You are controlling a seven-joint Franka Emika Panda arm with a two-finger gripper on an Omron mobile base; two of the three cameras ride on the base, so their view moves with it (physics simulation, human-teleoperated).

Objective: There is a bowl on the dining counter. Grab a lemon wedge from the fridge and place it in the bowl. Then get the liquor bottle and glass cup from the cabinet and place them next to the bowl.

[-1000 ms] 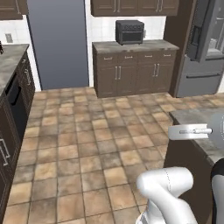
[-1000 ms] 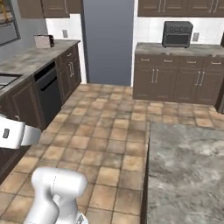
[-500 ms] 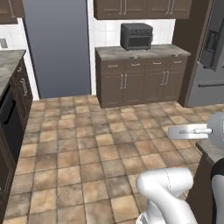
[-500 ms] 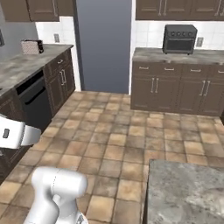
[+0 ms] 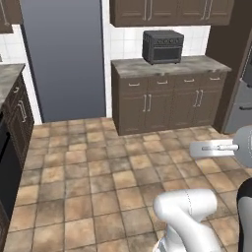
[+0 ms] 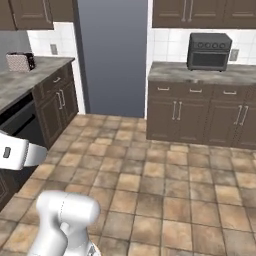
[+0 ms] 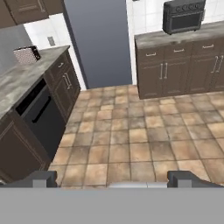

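The robot's hand (image 7: pixel 112 179) is wide open and holds nothing, hanging over the brown tiled floor (image 7: pixel 131 140).

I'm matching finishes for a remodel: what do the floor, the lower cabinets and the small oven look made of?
Floor: matte tan-brown stone or ceramic tile, with grout lines. Lower cabinets: dark brown wood, metal bar handles, under a veined stone-look top. Small oven: dark metal, probably, with a glass-like door.

Nothing readable anywhere here, no labels, brands, numbers or signs on the appliances, cabinets or walls.
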